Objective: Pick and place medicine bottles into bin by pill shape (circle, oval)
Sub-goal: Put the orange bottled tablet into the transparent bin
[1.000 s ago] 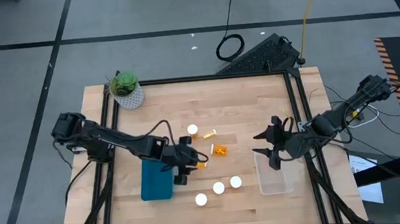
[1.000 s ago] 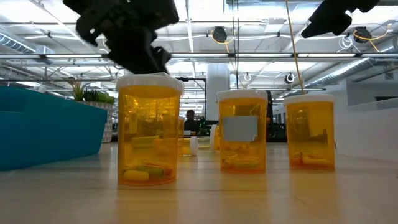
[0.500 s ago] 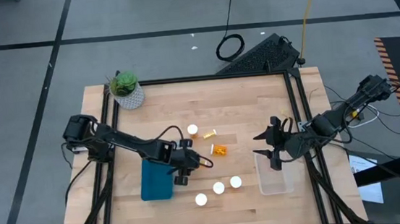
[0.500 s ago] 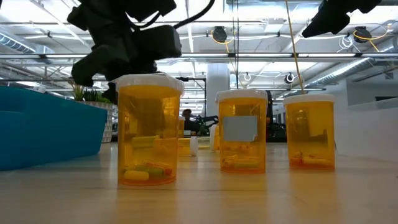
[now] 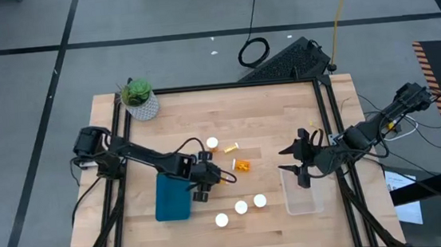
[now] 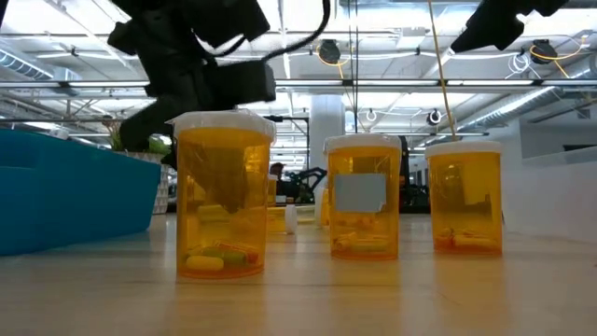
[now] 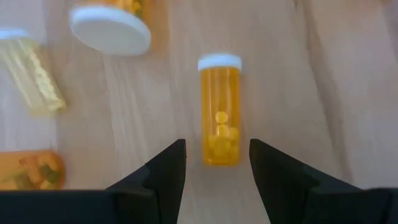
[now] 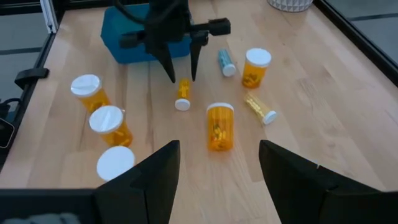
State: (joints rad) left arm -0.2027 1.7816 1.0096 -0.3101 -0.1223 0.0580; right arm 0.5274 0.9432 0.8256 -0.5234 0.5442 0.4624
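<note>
A small orange medicine bottle [image 7: 220,112] with a white cap lies on its side on the wood table [image 5: 283,110]. My left gripper [image 7: 217,146] is open, and its fingers stand on either side of the bottle's base end without touching it; the right wrist view shows this gripper [image 8: 183,79] pointing down over the same bottle [image 8: 182,94]. My right gripper [image 5: 298,165] hangs open over the clear bin [image 5: 301,198]. Three upright bottles [image 5: 241,207] stand near the front. Other bottles [image 5: 243,166] lie or stand mid-table.
A blue bin [image 5: 171,198] sits just left of my left gripper. A potted plant [image 5: 139,98] stands at the far left corner. A black frame [image 5: 325,130] runs along the table's edges. Bare wood lies toward the far right.
My left gripper has gone a little toward the table's right edge and down toward the lying bottle. In the low view its fingers now reach down behind the nearest upright bottle. The bottles have stayed in place.
</note>
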